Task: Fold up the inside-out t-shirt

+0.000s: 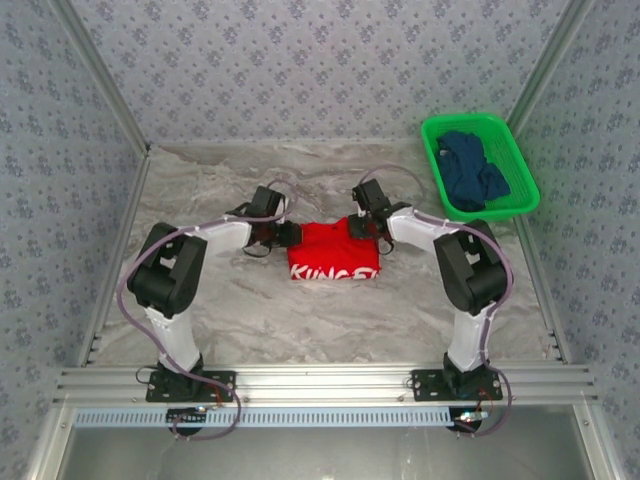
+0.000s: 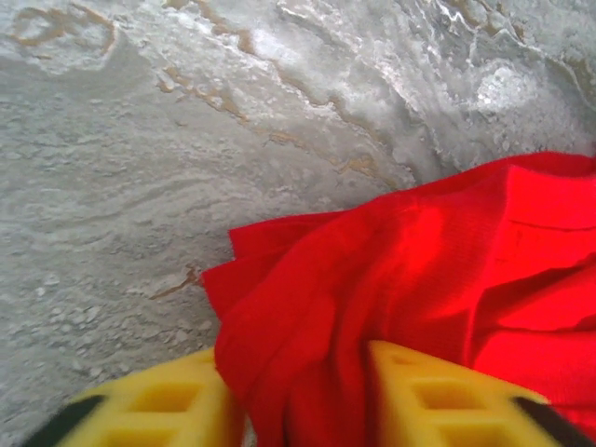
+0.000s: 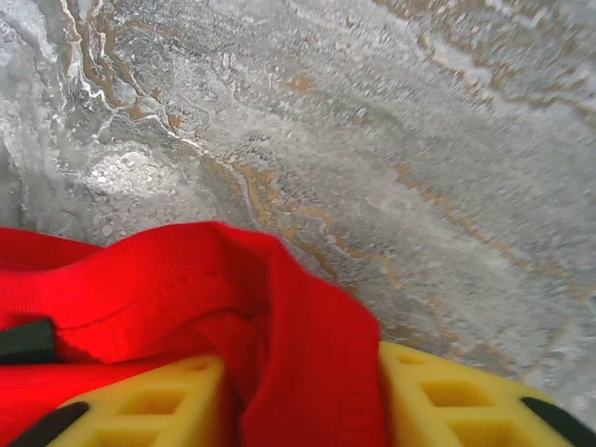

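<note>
Where the yellow fingers of the left gripper (image 2: pixel 298 414) met the cloth, a bunched edge of the red t-shirt (image 2: pixel 419 270) filled the gap, and the jaws were opening around it. The right gripper (image 3: pixel 303 410) had a hemmed fold between its opening jaws in the same way. Just beyond both sets of fingertips lay bare marbled table (image 2: pixel 140 140). Seen from above, the shirt sat as a compact folded block between the two grippers, with white lettering along the edge nearer the arm bases. Well past the right jaws, a green basket (image 1: pixel 520 150) held a navy garment (image 1: pixel 472 172).
</note>
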Action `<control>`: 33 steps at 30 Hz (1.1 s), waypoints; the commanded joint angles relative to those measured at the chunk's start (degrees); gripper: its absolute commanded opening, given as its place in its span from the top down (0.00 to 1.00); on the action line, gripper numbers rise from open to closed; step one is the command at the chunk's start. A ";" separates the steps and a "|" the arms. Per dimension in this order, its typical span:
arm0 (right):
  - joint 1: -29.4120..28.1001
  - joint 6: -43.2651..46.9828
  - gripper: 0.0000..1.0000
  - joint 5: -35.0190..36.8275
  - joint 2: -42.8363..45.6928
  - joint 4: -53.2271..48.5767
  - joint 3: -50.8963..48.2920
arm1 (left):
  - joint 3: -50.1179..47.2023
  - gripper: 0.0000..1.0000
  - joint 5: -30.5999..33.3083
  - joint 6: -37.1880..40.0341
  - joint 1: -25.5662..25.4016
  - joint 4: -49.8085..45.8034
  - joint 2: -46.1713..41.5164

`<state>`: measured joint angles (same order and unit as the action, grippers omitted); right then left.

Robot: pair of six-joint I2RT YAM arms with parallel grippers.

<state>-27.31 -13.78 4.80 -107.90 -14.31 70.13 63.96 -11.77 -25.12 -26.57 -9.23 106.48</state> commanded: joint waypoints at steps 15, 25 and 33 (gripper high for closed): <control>1.32 -4.80 0.46 -22.41 9.64 1.75 -5.73 | -8.31 0.39 -7.46 -7.37 -6.61 0.59 -17.62; 6.17 -6.45 0.51 -24.09 -0.52 2.93 -7.97 | -17.02 0.41 -5.48 -5.65 -7.29 3.33 -10.83; 6.57 -1.39 0.47 -25.06 9.06 -1.71 -7.02 | -16.84 0.41 -1.19 -3.87 -7.40 1.25 -18.04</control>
<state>-21.34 -17.67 -20.36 -104.40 -12.36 63.46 47.16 -15.66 -30.04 -33.78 -6.20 93.49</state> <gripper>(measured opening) 0.530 0.591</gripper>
